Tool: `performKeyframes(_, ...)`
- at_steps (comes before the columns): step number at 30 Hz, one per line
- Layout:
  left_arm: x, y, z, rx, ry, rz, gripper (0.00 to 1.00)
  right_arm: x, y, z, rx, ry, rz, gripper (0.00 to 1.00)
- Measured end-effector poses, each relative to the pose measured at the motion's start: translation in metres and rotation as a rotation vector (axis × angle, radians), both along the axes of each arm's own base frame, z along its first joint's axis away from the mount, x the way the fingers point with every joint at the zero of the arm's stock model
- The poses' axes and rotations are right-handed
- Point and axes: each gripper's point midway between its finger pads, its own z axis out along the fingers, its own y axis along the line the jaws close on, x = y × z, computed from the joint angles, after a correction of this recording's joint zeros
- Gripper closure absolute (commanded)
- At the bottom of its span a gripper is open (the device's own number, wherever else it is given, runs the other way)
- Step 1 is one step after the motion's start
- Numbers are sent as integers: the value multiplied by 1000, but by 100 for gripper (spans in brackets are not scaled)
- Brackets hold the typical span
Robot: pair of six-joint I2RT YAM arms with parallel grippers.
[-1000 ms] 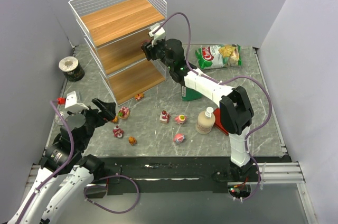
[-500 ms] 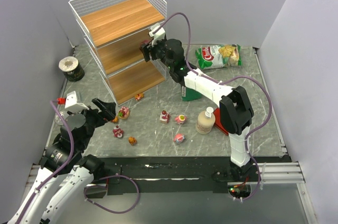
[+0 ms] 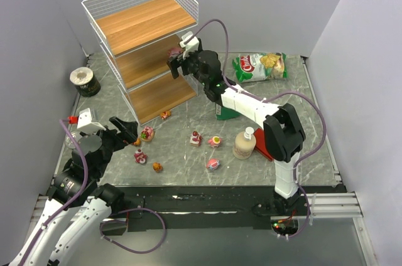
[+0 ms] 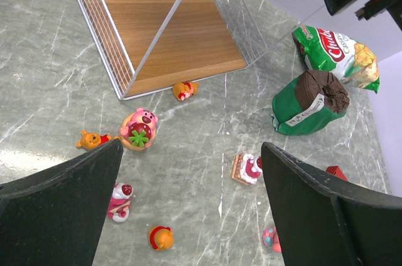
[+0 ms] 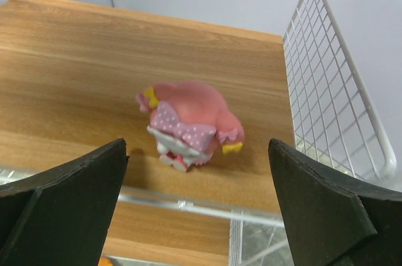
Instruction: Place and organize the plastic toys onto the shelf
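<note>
Ahead of the right jaws, the shelf (image 3: 141, 27): white wire, three wooden tiers, standing on the grey bench (image 3: 182, 153). Top tier bare in the overhead view, bottom tier bare in the left wrist view. On the middle tier, one pink figurine (image 5: 188, 122), upright near the front edge, squarely between the right jaws yet touching neither. Jaws there spread wide, so reads as set down and released. Kept toward the wire side, perhaps to leave room for more.

Below the left jaws, likewise spread wide and holding nothing, the other plastic toys (image 3: 196, 138), loose on the bench and not yet shelved. Among them a pink bear (image 4: 139, 129), an orange bear (image 4: 91, 140) just beside it, a cake slice (image 4: 246, 168) further right, smaller ones nearer. Poised high, presumably for choosing the next pick.
</note>
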Motion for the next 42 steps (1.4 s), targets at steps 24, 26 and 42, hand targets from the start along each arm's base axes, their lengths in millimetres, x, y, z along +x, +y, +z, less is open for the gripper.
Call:
performKeyframes(24,-8,1,13,-34,-57,-17,3,-126,-74,-10,-9,350,-201,1)
performKeyframes(26,-8,0,12,-32,-57,-23,4,-144,-79,-51,-50,442,-252,2)
performKeyframes(42,-10,-1,11,-22,-59,-38,4,-198,-125,-175,-36,761,-503,6)
